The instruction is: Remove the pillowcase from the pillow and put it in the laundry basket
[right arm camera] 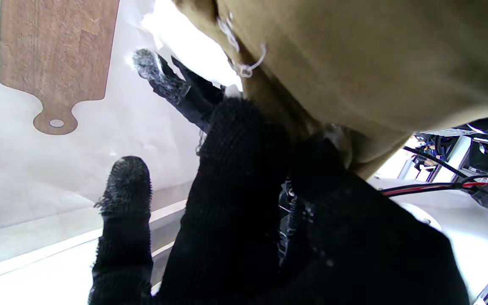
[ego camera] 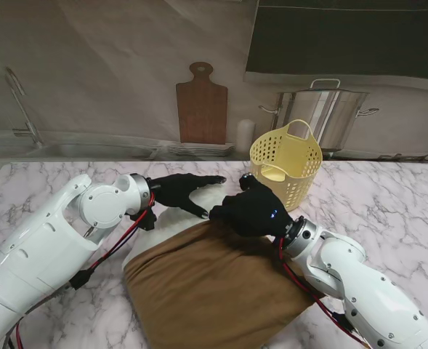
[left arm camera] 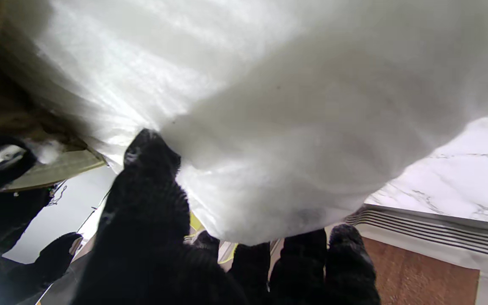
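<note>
The pillow lies in the middle of the bench, its long axis running from about 11 o'clock, far from me, to 5 o'clock, near me. The brown case covers the near, larger part; the bare white end pokes out at the far, 11 o'clock end.

The left robot hand is on that white end. In the left wrist view its thumb presses into the white filling while the other fingers lie spread near the pillow's edge, so it does not yet grasp the pillow. The right robot hand sits at the case's open hem, just at 3 o'clock of the left one, the two nearly touching. The right wrist view shows its thumb and a finger closed on the brown hem, with a loose thread beside them; one finger stands free. I judge it clenched on the case.

The basket stands upright at about 1 o'clock from the right robot hand, near it and well apart from the left, so the right arm is the one suited to carry the case there.

The coming move turns on this: the case must slide along the pillow's long axis toward 5 o'clock, away from the left robot hand, which has yet to grip the white end. Most of the pillow is covered, so the stripping is at an early stage. A pull across the axis would likely bunch the cloth.
</note>
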Action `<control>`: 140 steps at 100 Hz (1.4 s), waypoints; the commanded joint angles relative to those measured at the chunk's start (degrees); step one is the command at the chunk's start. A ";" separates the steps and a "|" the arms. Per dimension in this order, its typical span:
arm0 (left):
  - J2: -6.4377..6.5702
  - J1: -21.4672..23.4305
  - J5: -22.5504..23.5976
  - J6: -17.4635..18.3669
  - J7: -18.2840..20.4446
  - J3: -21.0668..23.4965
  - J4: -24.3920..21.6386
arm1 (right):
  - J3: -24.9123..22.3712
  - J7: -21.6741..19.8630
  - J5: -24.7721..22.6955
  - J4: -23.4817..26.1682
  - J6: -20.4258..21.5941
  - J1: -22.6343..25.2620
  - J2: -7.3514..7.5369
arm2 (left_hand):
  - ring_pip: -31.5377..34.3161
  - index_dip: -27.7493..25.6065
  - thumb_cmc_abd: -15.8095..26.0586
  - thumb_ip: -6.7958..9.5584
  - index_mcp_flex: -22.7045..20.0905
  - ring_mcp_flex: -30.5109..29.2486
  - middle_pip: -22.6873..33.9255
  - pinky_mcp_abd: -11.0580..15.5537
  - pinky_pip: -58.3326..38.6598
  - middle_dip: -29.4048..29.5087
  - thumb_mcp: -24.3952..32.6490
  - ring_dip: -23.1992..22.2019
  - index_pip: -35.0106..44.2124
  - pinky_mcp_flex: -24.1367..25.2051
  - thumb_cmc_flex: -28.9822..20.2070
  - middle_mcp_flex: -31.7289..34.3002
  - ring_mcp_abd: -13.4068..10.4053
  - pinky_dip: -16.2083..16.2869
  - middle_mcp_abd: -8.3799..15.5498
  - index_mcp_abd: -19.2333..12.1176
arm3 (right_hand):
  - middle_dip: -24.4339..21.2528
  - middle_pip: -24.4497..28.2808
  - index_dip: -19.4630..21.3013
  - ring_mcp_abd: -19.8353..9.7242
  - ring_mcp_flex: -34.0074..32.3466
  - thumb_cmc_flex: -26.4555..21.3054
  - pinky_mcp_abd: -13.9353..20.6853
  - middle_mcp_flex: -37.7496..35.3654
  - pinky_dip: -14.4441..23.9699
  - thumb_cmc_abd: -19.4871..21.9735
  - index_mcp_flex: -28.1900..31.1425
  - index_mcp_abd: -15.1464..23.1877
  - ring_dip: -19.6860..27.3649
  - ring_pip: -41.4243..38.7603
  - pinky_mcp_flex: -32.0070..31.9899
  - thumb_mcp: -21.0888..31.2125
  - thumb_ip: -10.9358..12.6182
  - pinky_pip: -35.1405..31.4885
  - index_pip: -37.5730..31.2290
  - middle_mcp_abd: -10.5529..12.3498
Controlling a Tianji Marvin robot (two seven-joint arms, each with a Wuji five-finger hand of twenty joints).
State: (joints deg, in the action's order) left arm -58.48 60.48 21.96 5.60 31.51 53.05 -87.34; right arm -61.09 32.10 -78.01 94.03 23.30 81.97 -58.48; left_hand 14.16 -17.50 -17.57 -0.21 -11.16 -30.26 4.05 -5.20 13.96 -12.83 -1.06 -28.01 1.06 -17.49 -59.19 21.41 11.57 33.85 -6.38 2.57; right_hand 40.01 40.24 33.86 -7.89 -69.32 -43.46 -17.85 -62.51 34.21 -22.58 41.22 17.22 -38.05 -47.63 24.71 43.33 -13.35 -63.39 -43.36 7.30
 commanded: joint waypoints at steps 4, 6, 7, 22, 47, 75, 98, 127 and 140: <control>-0.51 0.07 -1.44 0.32 0.54 -0.78 0.90 | 0.32 0.43 -0.12 0.06 -0.37 -0.52 -0.15 | 6.35 -3.86 1.26 2.02 -7.26 -3.33 6.31 1.38 -64.38 -7.48 1.07 -9.12 4.29 0.02 -6.23 9.69 -0.58 3.65 1.66 -4.66 | -0.14 -0.50 3.77 -1.92 0.41 -3.32 -1.00 1.60 -0.14 3.95 3.94 8.47 -0.51 0.37 -1.45 0.79 2.38 0.93 -9.48 1.40; -0.56 0.07 -1.57 0.39 0.40 -0.89 0.98 | 0.37 0.44 -0.08 0.00 -0.41 -0.57 -0.16 | 7.92 -5.81 1.44 1.89 -10.55 -3.48 8.20 1.30 -65.15 -10.82 0.96 -12.74 6.68 0.14 -6.48 12.33 -0.99 4.78 0.75 -4.81 | -0.15 -0.50 3.77 -1.93 0.43 -3.37 -1.04 1.63 -0.16 3.97 3.93 8.46 -0.52 0.38 -1.52 0.81 2.40 0.97 -9.49 1.43; -0.59 0.08 -1.57 0.46 0.27 -0.96 1.05 | 0.39 0.45 -0.06 -0.03 -0.42 -0.60 -0.17 | 8.92 -6.82 1.50 1.82 -12.65 -3.58 9.46 1.33 -65.69 -12.55 0.93 -14.57 7.99 0.18 -6.43 13.53 -1.25 5.40 0.28 -4.76 | -0.15 -0.50 3.76 -1.93 0.43 -3.36 -1.06 1.63 -0.17 3.97 3.92 8.45 -0.52 0.38 -1.52 0.80 2.39 0.98 -9.49 1.44; -1.19 0.54 -1.55 1.15 -2.37 -1.61 1.74 | 0.52 0.54 0.05 -0.40 -0.85 -0.86 -0.21 | 16.36 -29.57 -1.38 0.86 -31.26 -3.03 19.46 -0.48 -70.73 -45.93 1.50 -33.55 34.46 2.24 -10.25 16.14 -0.95 11.59 -2.56 -2.93 | -0.15 -0.42 3.78 -1.97 0.46 -3.41 -1.08 1.70 -0.26 4.02 3.84 8.46 -0.54 0.40 -1.74 0.74 2.39 1.16 -9.58 1.49; -2.57 2.59 6.76 1.62 -11.90 -0.33 1.22 | -0.55 -0.06 -0.25 -1.37 -1.78 -1.05 -0.09 | 14.63 -39.75 4.71 1.10 -21.07 -18.81 14.57 -1.38 -79.77 -38.19 3.07 -18.43 41.69 -13.78 -14.37 30.58 2.20 7.40 -4.66 2.61 | -0.31 -0.54 3.64 -2.08 0.83 -3.39 -1.18 2.05 -0.46 4.17 3.60 8.60 -0.52 0.58 -2.30 0.55 2.37 1.57 -9.48 1.68; -4.08 5.55 12.21 1.26 -21.69 3.37 -0.77 | -2.00 -1.00 -0.07 -1.36 -5.24 -1.57 -0.42 | 21.04 -32.65 3.74 2.71 -16.92 -23.68 21.42 -0.72 -86.17 -39.24 5.95 -21.66 52.03 -20.03 -13.12 33.02 1.20 5.21 -4.67 4.73 | -1.57 -3.36 -3.29 -1.34 4.43 -2.75 -1.82 4.80 -1.34 3.21 -1.52 6.59 0.38 4.37 -4.57 -2.57 3.34 3.20 -10.69 1.05; -3.98 7.03 12.39 1.10 -22.01 5.32 -0.91 | -4.92 -16.30 2.93 2.41 -4.54 3.20 -0.42 | 21.55 -31.29 3.86 3.02 -16.01 -23.37 21.85 -0.61 -86.24 -39.89 6.50 -22.34 53.57 -19.78 -12.90 32.45 1.02 5.25 -4.58 4.87 | -13.40 -12.41 -5.02 6.76 18.15 20.44 -4.16 20.73 -2.13 8.77 -12.51 -9.52 9.45 25.40 -7.62 -13.89 9.83 6.67 16.31 -6.01; -3.22 9.64 12.63 1.83 -20.22 6.82 1.70 | -8.25 -24.23 7.58 5.14 -10.64 9.89 -1.03 | 21.51 -30.65 3.74 3.05 -15.94 -23.18 21.84 -0.67 -86.12 -39.97 6.51 -22.58 54.09 -19.49 -12.83 32.35 1.18 5.25 -4.70 4.98 | -26.46 -23.42 -10.16 15.87 29.71 23.80 -6.02 34.78 -4.79 12.63 -20.45 -19.05 18.58 37.82 -11.72 -21.96 10.42 11.42 30.70 -15.32; -2.68 11.50 13.69 2.86 -19.31 8.09 2.73 | -10.15 -23.54 6.88 6.92 -10.12 13.21 -1.01 | 20.98 -30.24 3.80 2.90 -15.83 -22.75 21.56 -0.66 -85.89 -39.80 6.38 -22.43 54.08 -19.27 -12.86 32.25 1.27 5.15 -4.53 5.02 | -26.36 -22.07 -7.88 15.02 34.20 23.64 -5.21 38.62 -5.27 11.57 -16.61 -9.81 19.59 39.03 -14.35 -21.79 10.32 13.03 26.97 -14.35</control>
State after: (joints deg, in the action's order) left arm -62.05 70.70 34.98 8.05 10.89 61.17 -86.22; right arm -71.38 8.03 -70.73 100.35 12.75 93.70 -59.78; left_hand 34.69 -48.25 -14.91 1.51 -28.93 -53.16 23.74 -7.12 13.83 -51.39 4.11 -49.48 53.50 -36.06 -68.50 51.92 12.90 39.58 -10.26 7.25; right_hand 13.97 18.04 25.05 6.80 -37.46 -21.40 -22.14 -26.46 29.69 -11.90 23.39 4.26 -19.70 -10.32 11.85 22.08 -4.00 -51.63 -14.63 -7.42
